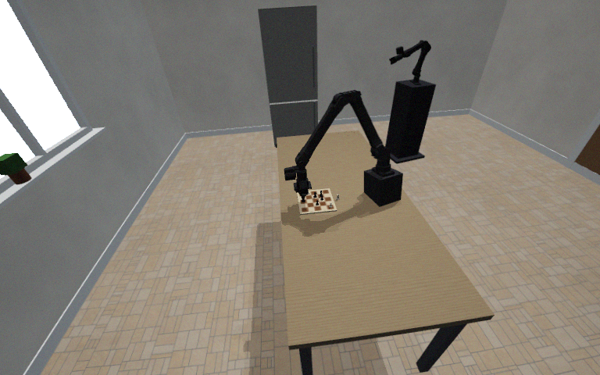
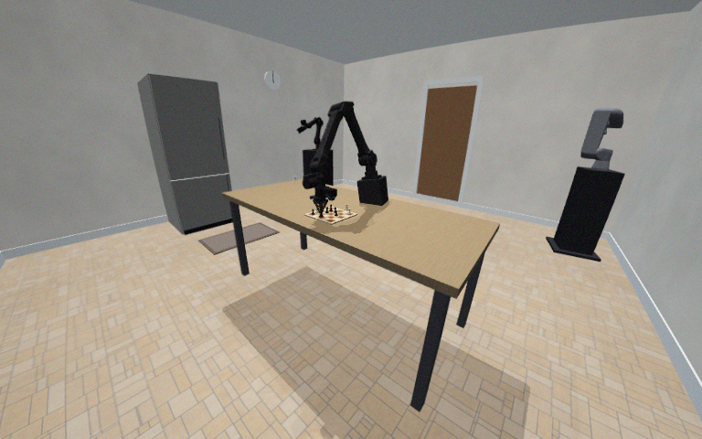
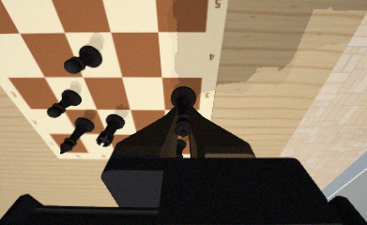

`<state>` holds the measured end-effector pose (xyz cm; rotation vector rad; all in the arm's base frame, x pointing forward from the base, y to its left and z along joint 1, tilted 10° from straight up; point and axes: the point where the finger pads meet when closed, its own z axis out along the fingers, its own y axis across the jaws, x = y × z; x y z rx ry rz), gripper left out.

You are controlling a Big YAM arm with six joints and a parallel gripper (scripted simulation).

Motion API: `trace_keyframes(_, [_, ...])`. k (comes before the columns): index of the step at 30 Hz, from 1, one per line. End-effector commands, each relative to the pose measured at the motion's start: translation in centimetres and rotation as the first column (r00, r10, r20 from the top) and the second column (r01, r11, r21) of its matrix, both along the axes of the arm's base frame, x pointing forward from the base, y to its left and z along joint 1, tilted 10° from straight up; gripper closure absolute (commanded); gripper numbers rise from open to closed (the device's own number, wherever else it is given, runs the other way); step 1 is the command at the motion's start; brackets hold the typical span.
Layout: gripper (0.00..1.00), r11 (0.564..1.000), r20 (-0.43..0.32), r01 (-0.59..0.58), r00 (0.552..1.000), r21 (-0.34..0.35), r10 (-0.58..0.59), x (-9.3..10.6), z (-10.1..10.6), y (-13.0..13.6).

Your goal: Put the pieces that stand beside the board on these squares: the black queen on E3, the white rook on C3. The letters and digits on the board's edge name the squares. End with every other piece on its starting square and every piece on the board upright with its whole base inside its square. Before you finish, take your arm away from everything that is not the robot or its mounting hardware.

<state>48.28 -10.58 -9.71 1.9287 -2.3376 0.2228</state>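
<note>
- The gripper (image 3: 184, 126) had its jaws drawn nearly together, pinching the black queen (image 3: 183, 100) by its slim upper body, the two dark fingers pressed against either side of the piece.
- In the wrist view the queen's round base hung over the brown square at the board's (image 3: 138, 14) edge, in the row marked 3, beside the border.
- Whether the base was touching the square or hanging just above it could not be told.
- Readable writing on the board's pale border: a "5" near the top corner, a "4" below it and a "3" just beside the queen's square; the same digits showed faintly on the opposite border. No letters could be read from any view.
- Four other black pieces stood on the board to the left of the gripper in the wrist view: a pawn (image 3: 83, 59), a second pawn (image 3: 64, 103), a pointed piece (image 3: 77, 133) on the brown square diagonally in from the corner and a crowned piece (image 3: 111, 128) just beside it.
- The white rook (image 1: 337, 196) stood on the table (image 1: 368, 265), just off the board's side nearest the arm's base, apart from the gripper.
- From the exterior view the arm (image 2: 338, 141) reached down to the board's near edge with the gripper pointing straight down.
</note>
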Motion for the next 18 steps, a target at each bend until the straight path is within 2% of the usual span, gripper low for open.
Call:
trace_keyframes(1, [1.0, 1.0, 0.048, -0.012, 0.999, -0.003, 0.012, 0.96, 1.79, -0.23])
trace_keyframes(18, [1.0, 1.0, 0.048, -0.012, 0.999, -0.003, 0.012, 0.97, 1.88, -0.25])
